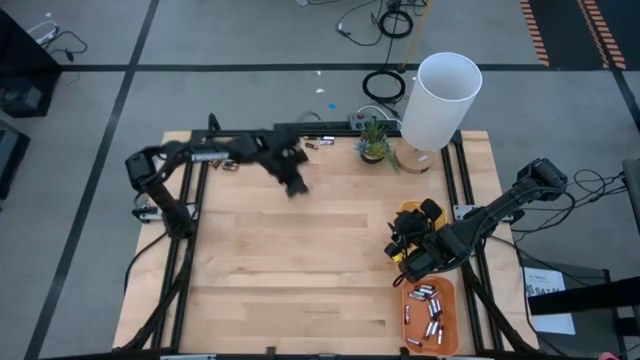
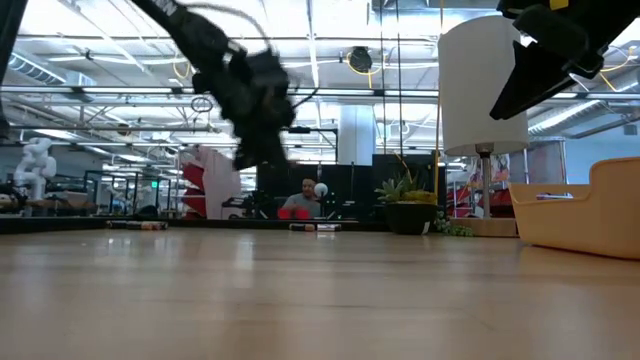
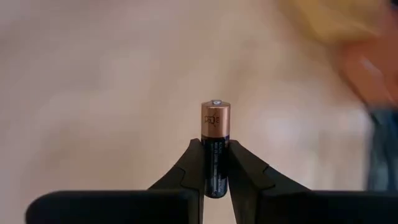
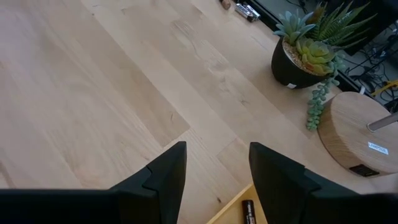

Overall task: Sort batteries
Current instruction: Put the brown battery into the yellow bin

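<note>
My left gripper (image 1: 295, 185) hangs over the far middle of the table, shut on a battery (image 3: 215, 134) with a black body and a copper end. My right gripper (image 1: 402, 248) stands open above the yellow tray (image 1: 412, 212) at the right, with nothing between its fingers (image 4: 168, 171). One dark battery (image 4: 247, 211) lies in that tray. The orange tray (image 1: 452, 300) at the near right holds several batteries (image 1: 428, 312). Loose batteries (image 1: 315, 143) lie along the table's far edge. My left gripper pinches the battery's black body (image 3: 215, 168) between its two fingers (image 3: 186, 167). The battery lies along the fingers, and its copper end (image 3: 215, 115) sticks out past the fingertips. It is lifted clear of the table.
A lamp with a white shade (image 1: 440, 100) and a round wooden base (image 4: 360, 134) stands at the far right, with a small potted plant (image 1: 373, 140) beside it. Bare wood (image 1: 300, 260) spreads across the middle and near left. A person (image 2: 300, 205) sits in the room behind.
</note>
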### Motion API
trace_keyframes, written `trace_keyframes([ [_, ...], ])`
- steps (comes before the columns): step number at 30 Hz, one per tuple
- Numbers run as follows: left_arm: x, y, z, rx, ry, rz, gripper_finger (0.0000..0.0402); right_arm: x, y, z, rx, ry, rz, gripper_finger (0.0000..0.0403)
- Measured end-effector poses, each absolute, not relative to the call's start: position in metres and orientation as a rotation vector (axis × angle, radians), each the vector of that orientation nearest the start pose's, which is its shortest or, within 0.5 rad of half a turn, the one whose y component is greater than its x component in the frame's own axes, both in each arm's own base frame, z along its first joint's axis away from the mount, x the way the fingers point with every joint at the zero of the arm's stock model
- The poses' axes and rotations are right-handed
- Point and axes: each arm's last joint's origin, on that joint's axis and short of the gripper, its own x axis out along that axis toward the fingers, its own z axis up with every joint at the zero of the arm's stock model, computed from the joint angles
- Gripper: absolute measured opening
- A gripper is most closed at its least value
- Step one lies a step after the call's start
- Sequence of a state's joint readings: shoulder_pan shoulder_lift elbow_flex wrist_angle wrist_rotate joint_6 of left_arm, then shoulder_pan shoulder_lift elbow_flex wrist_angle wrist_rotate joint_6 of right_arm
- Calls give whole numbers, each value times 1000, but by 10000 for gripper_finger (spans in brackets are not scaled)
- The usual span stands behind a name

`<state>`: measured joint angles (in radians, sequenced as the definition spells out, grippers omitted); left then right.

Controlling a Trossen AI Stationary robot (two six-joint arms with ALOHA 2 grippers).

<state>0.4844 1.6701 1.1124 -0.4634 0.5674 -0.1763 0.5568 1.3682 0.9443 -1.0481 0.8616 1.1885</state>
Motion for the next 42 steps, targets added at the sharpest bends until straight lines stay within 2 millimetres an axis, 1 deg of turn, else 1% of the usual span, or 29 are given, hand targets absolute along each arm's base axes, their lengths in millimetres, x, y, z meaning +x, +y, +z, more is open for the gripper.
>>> trace_keyframes([
  [2, 322, 114, 214, -574, 828, -137, 47, 202, 100, 230, 105, 753, -795, 167],
  [4, 335, 92, 218, -508, 765, -220, 47, 202, 100, 230, 106, 752, -795, 167],
  [8, 353, 50, 229, -414, 661, -344, 47, 202, 100, 230, 106, 756, -792, 167],
  [11, 366, 23, 230, -343, 583, -390, 47, 202, 100, 230, 82, 768, -781, 167],
  [13, 374, 10, 223, -252, 554, -376, 47, 201, 100, 230, 61, 782, -771, 167],
  [15, 380, -3, 211, -175, 567, -366, 48, 200, 100, 229, 55, 803, -766, 167],
  [18, 388, -21, 194, -144, 573, -386, 56, 200, 99, 230, 67, 800, -774, 167],
  [21, 395, -36, 186, -125, 527, -421, 56, 202, 101, 230, 91, 787, -757, 167],
  [25, 404, -49, 186, -93, 388, -442, 54, 209, 107, 230, 95, 822, -646, 167],
  [28, 412, -49, 196, -81, 275, -404, 54, 211, 110, 229, 98, 875, -567, 167],
  [30, 418, -46, 198, -116, 230, -343, 54, 209, 109, 230, 85, 879, -570, 167],
  [33, 433, -44, 194, -178, 230, -295, 54, 204, 102, 239, 77, 769, -667, 167],
  [37, 456, -46, 177, -209, 258, -295, 54, 195, 95, 259, 93, 601, -750, 167],
  [40, 481, -46, 164, -198, 260, -289, 54, 190, 95, 270, 97, 501, -763, 167],
  [42, 502, -41, 161, -195, 258, -277, 54, 187, 95, 274, 91, 454, -769, 167],
])
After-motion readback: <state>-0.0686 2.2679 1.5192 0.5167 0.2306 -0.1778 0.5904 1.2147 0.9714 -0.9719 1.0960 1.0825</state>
